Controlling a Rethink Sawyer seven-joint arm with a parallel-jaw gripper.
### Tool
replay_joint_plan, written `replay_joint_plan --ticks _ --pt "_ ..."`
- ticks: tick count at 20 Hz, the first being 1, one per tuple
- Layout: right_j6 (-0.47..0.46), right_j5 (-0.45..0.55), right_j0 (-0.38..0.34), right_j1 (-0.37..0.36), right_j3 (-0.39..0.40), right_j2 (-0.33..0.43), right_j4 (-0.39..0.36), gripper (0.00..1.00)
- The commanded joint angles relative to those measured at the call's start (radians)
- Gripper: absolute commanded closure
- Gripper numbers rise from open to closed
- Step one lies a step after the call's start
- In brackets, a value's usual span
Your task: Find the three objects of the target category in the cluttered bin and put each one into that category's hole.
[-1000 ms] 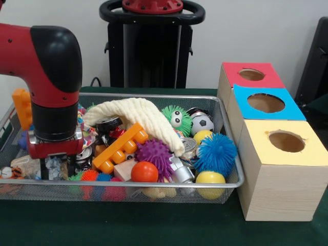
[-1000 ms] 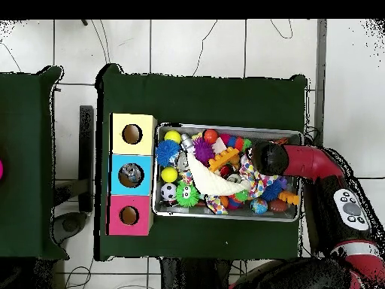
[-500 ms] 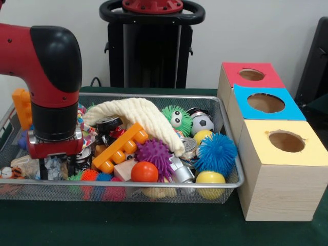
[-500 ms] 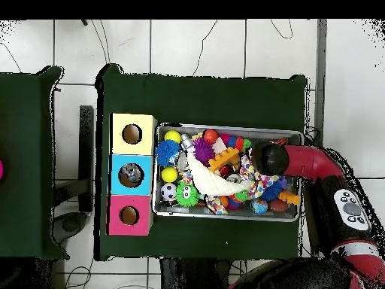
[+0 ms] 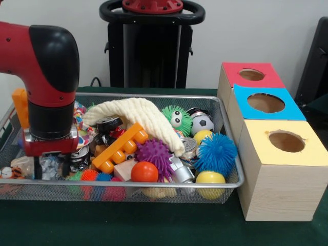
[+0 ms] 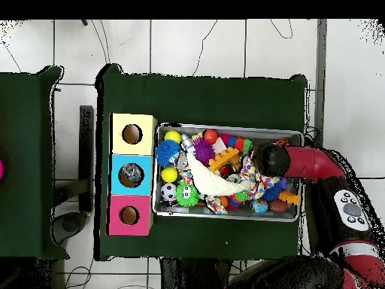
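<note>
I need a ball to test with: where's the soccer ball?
In the front view, the soccer ball sits near the bin's far right corner, between the green googly-eyed ball and the yellow ball.

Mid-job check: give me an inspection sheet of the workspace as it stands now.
Surface: green cloth over the table.
Job's things: mesh bin heaped with toys; red-topped box, blue-topped box and yellow-topped box in a row beside it, one hole each.
Clutter: cream cloth, orange brick, purple spiky ball, blue spiky ball, orange ball, soccer ball.
End effector: down in the bin's end farthest from the boxes; state unclear.
Cables: thin leads on the floor.
Surroundings: tiled floor, second green table.
</note>
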Motion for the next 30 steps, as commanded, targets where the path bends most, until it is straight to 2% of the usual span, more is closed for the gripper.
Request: replay_joint_plan --ticks 1,5,11,24,28,30 --pt "0.07 0.055 0.011 0.097 -0.073 -0.057 -0.032 0.0" --pt "0.075 0.057 0.017 0.146 -0.11 -0.093 -0.043 0.0" --pt "0.008 0.088 -0.018 0.187 -0.116 -0.062 -0.014 0.0" --pt "0.007 0.157 0.001 0.204 -0.163 -0.091 0.006 0.0" --pt "-0.025 0.211 -0.002 0.191 -0.166 -0.083 0.025 0.0" --pt "-0.078 0.294 -0.008 0.159 -0.149 -0.074 0.042 0.0"
